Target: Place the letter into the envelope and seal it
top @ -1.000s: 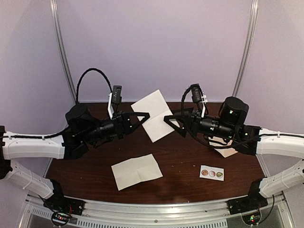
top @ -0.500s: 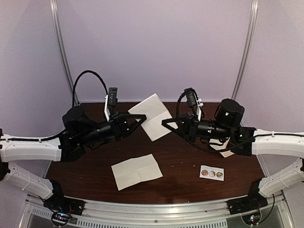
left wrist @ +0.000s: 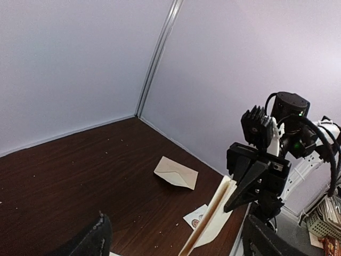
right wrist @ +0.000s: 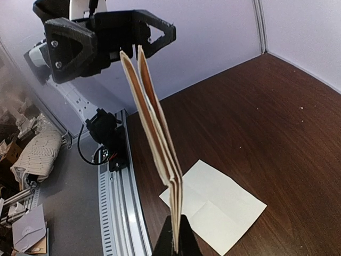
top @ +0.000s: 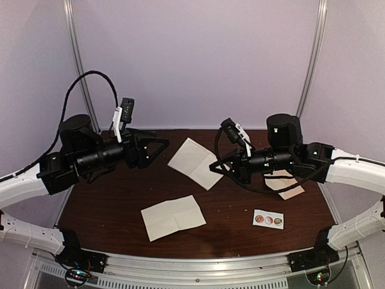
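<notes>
The letter, a folded whitish sheet, hangs above the table's middle with my right gripper shut on its right edge. In the right wrist view it stands edge-on, its layers fanning apart above the closed fingertips. My left gripper is open and apart from the sheet, to its left; its fingers stand wide with nothing between them. The tan envelope lies flat, flap side up, on the right of the table, partly hidden under my right arm in the top view.
A second creased whitish sheet lies flat near the front centre, also seen under the letter as a sheet. A small white strip of three round stickers lies at the front right. Pale lavender walls close in the back and sides.
My left gripper opened, let go of the letter and drew back to the left. My right gripper shut on the letter's edge and now carries it alone, slightly lower.
</notes>
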### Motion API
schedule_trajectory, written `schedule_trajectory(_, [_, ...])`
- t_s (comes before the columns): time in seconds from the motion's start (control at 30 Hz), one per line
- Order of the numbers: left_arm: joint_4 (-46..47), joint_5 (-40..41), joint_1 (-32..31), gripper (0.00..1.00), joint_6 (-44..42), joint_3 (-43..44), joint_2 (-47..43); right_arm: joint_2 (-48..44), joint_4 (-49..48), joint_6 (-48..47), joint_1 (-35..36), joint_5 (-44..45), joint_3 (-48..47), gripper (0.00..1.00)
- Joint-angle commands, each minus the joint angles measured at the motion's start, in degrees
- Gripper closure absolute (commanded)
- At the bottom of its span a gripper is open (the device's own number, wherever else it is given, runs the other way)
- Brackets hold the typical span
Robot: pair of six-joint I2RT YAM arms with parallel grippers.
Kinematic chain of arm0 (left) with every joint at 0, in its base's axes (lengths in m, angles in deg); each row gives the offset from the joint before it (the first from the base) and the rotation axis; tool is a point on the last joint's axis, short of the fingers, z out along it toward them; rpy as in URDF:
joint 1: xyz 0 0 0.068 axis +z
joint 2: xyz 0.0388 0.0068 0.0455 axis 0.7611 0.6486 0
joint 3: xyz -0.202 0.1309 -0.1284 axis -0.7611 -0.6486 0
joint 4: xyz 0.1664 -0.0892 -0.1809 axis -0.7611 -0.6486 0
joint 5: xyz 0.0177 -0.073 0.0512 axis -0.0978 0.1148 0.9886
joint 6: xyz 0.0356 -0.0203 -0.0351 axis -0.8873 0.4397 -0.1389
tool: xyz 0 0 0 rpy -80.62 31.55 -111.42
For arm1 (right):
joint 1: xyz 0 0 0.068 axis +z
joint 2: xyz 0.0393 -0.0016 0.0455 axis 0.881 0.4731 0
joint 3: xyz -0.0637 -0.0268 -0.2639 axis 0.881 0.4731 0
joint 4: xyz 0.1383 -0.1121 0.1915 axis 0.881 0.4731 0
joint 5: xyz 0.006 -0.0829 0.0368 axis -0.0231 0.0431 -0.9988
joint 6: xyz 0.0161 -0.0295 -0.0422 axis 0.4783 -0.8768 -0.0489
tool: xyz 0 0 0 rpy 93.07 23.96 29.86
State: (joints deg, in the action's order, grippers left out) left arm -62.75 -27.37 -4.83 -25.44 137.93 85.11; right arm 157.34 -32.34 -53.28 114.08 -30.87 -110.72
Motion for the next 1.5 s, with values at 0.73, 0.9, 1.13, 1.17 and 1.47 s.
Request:
schedule_trajectory(0.73, [-1.4,-17.1,0.2,1.0,-10.5,4.9,11.0,3.2,11.9,-6.8,-0.5,12.5,-7.3,0.53])
schedule_trajectory(0.9, [22.6,-7.8,0.1,1.0,-2.5,-5.2,5.2,-5.3,-8.7,5.3,-3.7,12.6,3.8,0.14])
schedule_trajectory(1.13, [37.5,-1.4,0.1,1.0,0.8,-10.4,2.3,-7.1,-42.0,21.6,-3.4,10.7,17.8,0.06])
schedule_trajectory(1.17, [38.7,-1.3,0.1,1.0,1.2,-10.6,2.2,-6.3,-44.7,22.8,-3.1,10.2,18.3,0.06])
schedule_trajectory(1.47, [47.5,-3.0,0.1,1.0,5.8,-11.7,4.5,3.3,-55.6,24.2,0.4,7.8,13.2,0.27])
